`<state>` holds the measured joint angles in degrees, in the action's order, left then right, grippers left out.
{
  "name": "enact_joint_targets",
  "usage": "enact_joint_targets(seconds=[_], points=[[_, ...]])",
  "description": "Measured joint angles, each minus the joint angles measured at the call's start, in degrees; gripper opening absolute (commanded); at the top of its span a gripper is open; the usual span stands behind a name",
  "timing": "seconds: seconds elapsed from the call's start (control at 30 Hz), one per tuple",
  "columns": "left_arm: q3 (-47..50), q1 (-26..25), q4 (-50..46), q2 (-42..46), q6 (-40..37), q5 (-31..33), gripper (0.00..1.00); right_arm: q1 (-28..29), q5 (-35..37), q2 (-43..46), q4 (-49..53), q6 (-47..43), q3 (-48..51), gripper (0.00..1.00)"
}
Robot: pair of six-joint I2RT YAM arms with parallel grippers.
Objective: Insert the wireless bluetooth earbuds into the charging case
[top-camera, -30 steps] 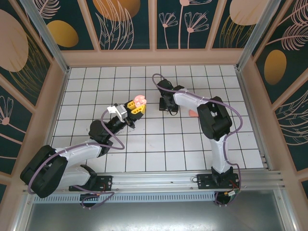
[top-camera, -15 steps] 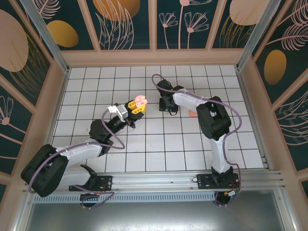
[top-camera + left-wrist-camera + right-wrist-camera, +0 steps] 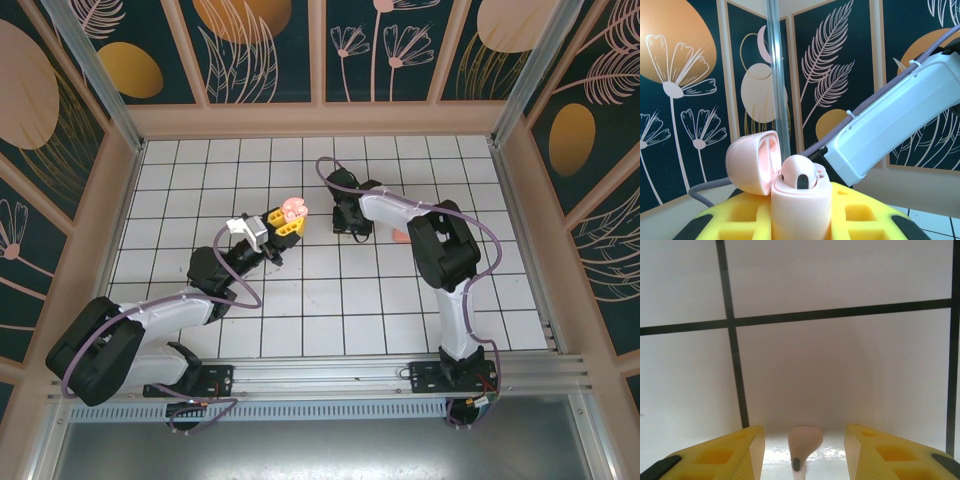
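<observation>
My left gripper [image 3: 284, 222] is shut on the pale pink charging case [image 3: 292, 209] and holds it upright above the tiles. In the left wrist view the case body [image 3: 801, 207] stands between the yellow fingers [image 3: 865, 215], its lid [image 3: 754, 162] swung open to the left. One pale pink earbud [image 3: 799, 175] sits in the case. My right gripper [image 3: 350, 222] is down at the floor, just right of the case. Its yellow fingers [image 3: 725, 457] stand open around a second pale pink earbud [image 3: 805, 442], which lies on the tile with a gap on each side.
A small coral-orange thing [image 3: 400, 236] lies on the tiles, partly hidden by the right forearm. The white tiled floor [image 3: 330, 290] is fenced by wooden walls [image 3: 320, 120] and a metal rail [image 3: 400, 370] at the near edge.
</observation>
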<state>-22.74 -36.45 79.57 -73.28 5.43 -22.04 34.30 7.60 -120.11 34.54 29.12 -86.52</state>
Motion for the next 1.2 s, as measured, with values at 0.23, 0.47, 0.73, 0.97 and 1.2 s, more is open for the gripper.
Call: enact_joint_targets(seconds=[0.23, 0.47, 0.73, 0.97, 1.2], points=[[0.0, 0.0, 0.0, 0.0, 0.2, 0.0, 0.00, 0.0, 0.5, 0.0, -0.2, 0.2, 0.8, 0.45], [0.0, 0.0, 0.0, 0.0, 0.2, 0.0, 0.00, 0.0, 0.5, 0.0, -0.2, 0.4, 0.8, 0.44], [-0.2, 0.0, 0.3, 0.0, 0.3, 0.0, 0.00, 0.0, 0.6, 0.0, -0.3, 0.4, 0.9, 0.44], [-0.2, 0.0, 0.3, 0.0, 0.4, 0.0, 0.00, 0.1, 0.9, 0.0, -0.3, 0.7, 0.9, 0.39], [-0.2, 0.0, 0.3, 0.0, 0.4, 0.0, 0.00, 0.1, 1.0, 0.0, -0.3, 1.2, 0.8, 0.36]])
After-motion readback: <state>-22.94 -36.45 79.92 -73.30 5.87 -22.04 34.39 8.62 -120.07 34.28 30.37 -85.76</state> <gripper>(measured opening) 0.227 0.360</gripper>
